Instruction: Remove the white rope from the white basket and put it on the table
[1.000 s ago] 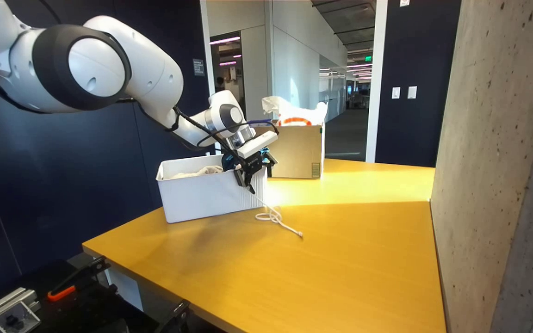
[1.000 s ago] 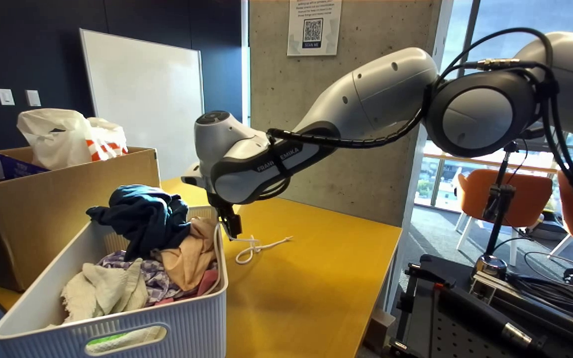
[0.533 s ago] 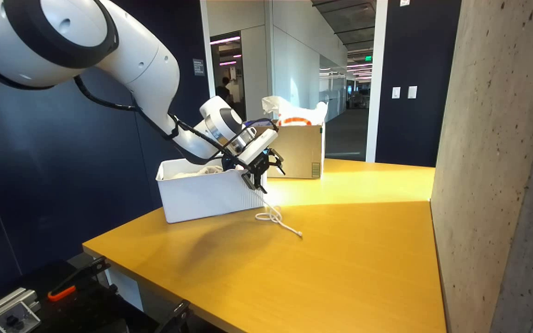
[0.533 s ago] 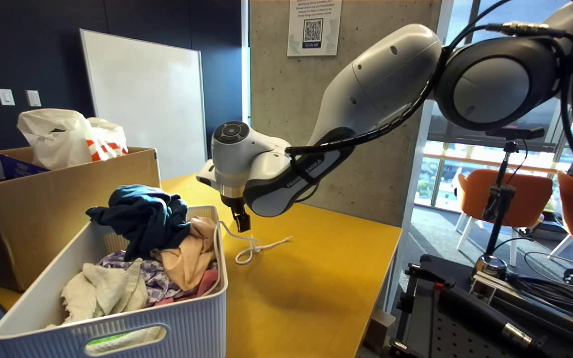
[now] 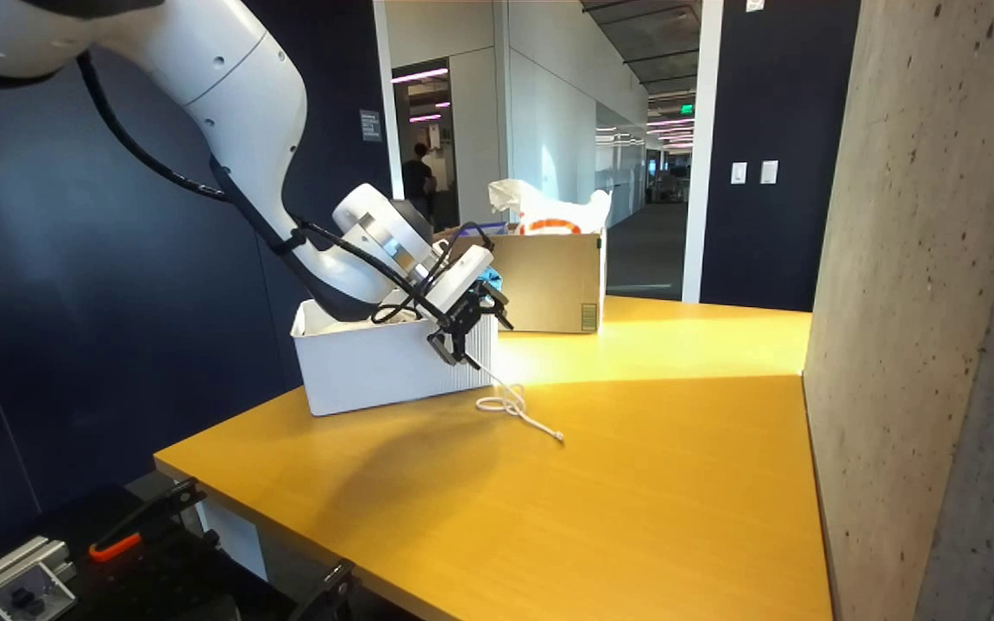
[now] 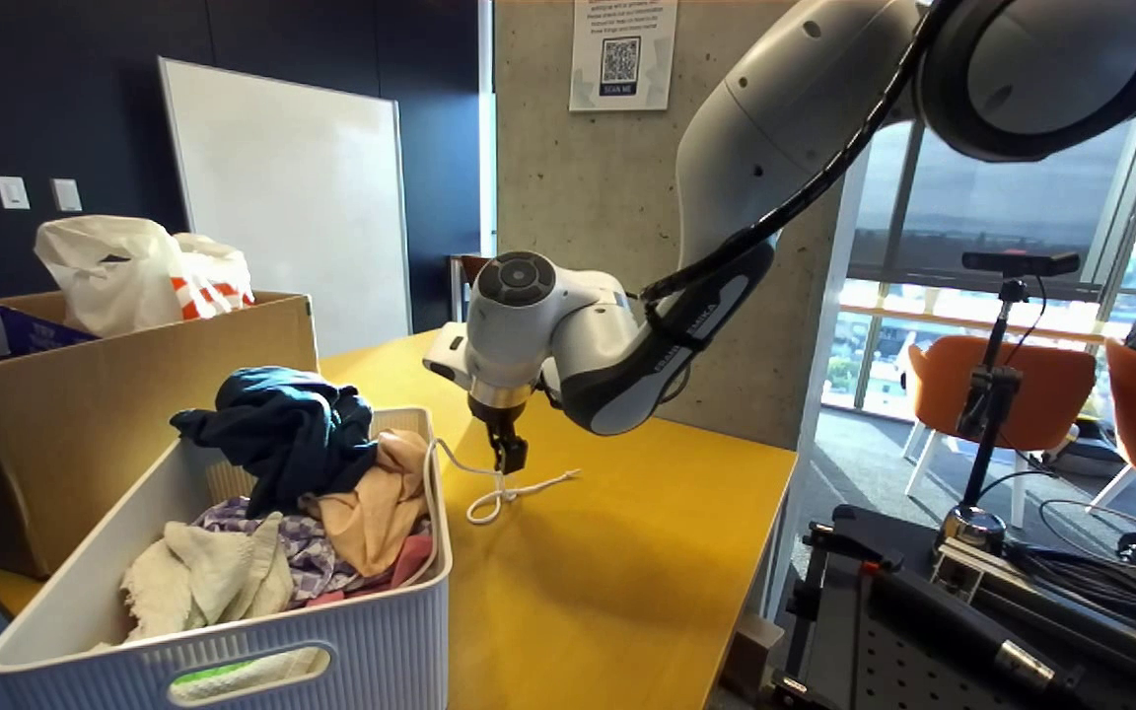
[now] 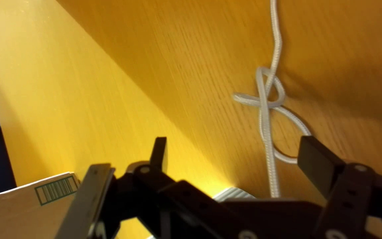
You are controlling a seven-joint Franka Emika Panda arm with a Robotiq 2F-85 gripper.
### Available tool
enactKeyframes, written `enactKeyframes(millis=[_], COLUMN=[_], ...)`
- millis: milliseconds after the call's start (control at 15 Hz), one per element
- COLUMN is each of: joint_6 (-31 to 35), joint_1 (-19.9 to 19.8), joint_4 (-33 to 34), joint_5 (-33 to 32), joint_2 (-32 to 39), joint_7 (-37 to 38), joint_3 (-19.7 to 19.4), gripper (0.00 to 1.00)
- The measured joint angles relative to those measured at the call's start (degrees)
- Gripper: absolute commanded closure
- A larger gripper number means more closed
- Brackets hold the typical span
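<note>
The white rope lies partly on the table with a loose loop and one end, in both exterior views. From there it rises over the rim of the white basket, and part lies inside along the wall. My gripper is open, just outside the basket's end and above the table. In the wrist view the gripper has its fingers wide apart. The rope runs between them, nearer the right finger, which hides part of the loop. Neither finger grips it.
The basket holds several cloths, with a dark blue one heaped high. A tan cardboard box with plastic bags stands beside the basket. A concrete wall borders the table. Black clamps sit at the table's edge.
The arm's upper part has risen. The gripper has moved away from the basket rim over the table, then slightly back in the last half second. The rope's loop and end have not moved.
</note>
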Motion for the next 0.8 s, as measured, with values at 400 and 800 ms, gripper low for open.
enactKeyframes(millis=[400, 800], joint_6=[10.91, 19.19], joint_1=[-1.30, -6.19], joint_4=[-10.97, -11.21], joint_5=[-4.92, -4.83], joint_2=[-6.09, -5.38], joint_7=[2.23, -2.75], joint_3=[-0.73, 1.12], gripper=[0.00, 0.00])
